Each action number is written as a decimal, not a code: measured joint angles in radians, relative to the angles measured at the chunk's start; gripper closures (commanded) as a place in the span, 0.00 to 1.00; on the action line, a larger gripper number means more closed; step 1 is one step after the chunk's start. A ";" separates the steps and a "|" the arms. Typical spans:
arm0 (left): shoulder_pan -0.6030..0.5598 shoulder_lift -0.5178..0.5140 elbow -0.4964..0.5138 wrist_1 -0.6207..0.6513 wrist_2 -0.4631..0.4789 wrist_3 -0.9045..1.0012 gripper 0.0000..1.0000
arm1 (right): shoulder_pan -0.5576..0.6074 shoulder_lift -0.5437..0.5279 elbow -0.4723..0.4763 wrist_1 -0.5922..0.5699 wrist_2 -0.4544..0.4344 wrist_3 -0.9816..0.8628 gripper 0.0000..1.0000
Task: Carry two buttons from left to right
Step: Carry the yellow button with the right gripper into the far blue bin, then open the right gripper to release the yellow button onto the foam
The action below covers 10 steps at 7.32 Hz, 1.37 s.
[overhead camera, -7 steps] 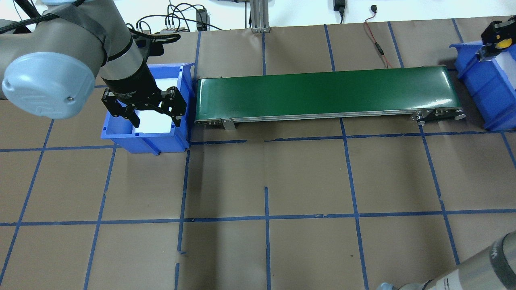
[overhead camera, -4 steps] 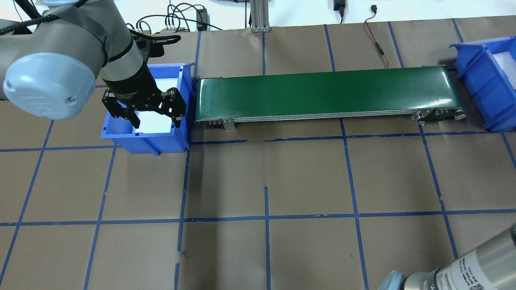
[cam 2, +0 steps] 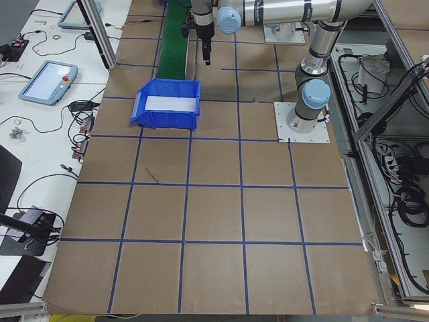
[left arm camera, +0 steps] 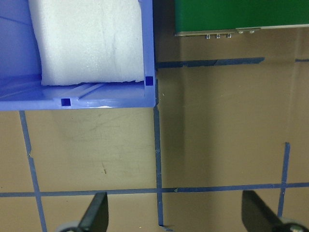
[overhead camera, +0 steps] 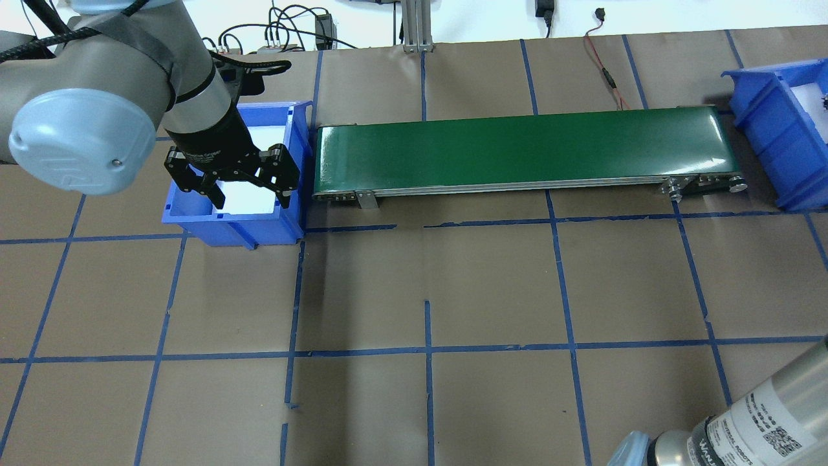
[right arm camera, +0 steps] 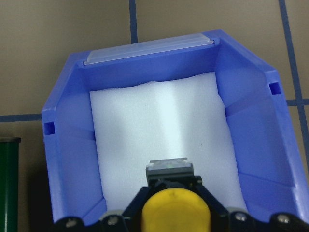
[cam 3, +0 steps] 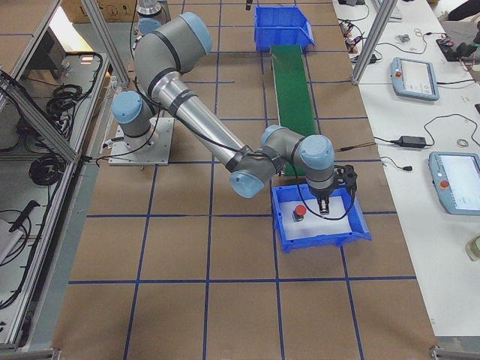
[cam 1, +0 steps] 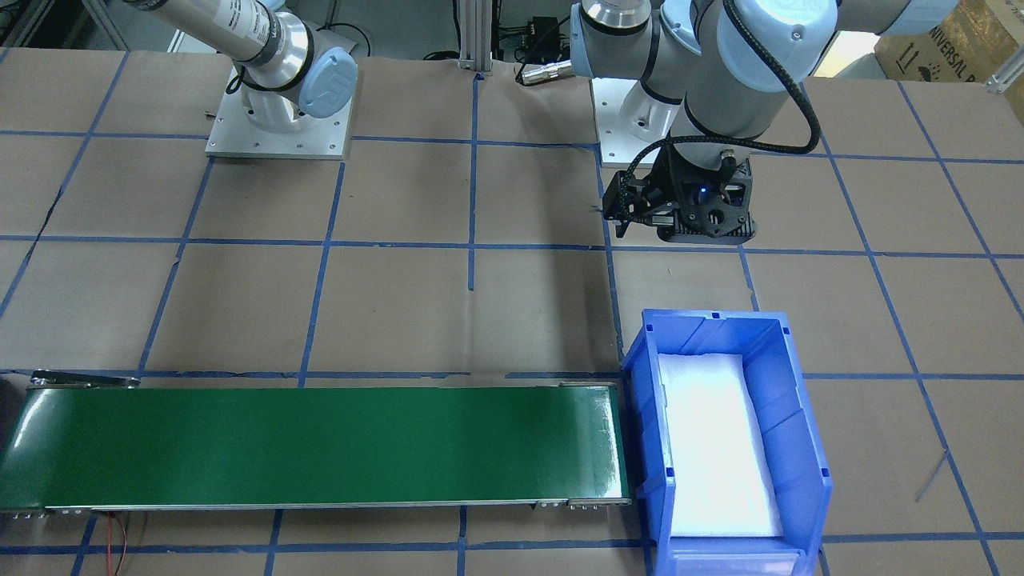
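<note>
My right gripper (right arm camera: 175, 205) is shut on the yellow-capped button (right arm camera: 176, 216) and holds it over the white foam inside the right blue bin (right arm camera: 67, 125). In the exterior right view the gripper (cam 3: 324, 204) hangs over that bin (cam 3: 283, 229), and the red-capped button (cam 3: 299, 211) sits on the foam at the bin's left side. My left gripper (overhead camera: 236, 188) is open and empty, above the table just in front of the left blue bin (overhead camera: 296, 133). Its fingertips (left arm camera: 99, 212) stand wide apart over the brown table. No button shows in the left bin.
A long green conveyor belt (overhead camera: 517, 149) lies between the two bins; it also shows in the front-facing view (cam 1: 320, 444). The left bin (cam 1: 800, 448) holds only white foam. Blue tape lines grid the brown table. My right arm's forearm (overhead camera: 763, 421) crosses the overhead view's lower right corner.
My right gripper with the yellow button has left the overhead view at its right edge, over the right bin. The right forearm shifted in the lower right corner. My left gripper barely moved.
</note>
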 measured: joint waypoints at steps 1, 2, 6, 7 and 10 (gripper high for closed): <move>0.000 0.000 0.000 0.000 0.000 0.000 0.04 | 0.000 0.014 0.010 -0.002 0.005 0.010 0.66; 0.000 0.000 -0.001 0.000 0.000 0.000 0.04 | -0.001 0.025 0.020 -0.002 0.001 0.020 0.66; 0.000 0.000 -0.002 0.000 0.000 0.001 0.04 | -0.001 0.046 0.021 -0.005 -0.001 0.049 0.57; 0.000 0.000 -0.004 0.000 -0.001 0.001 0.04 | -0.001 0.048 0.020 -0.005 0.002 0.049 0.45; 0.000 0.000 -0.005 0.000 -0.001 0.000 0.04 | -0.001 0.047 0.019 -0.007 0.004 0.049 0.01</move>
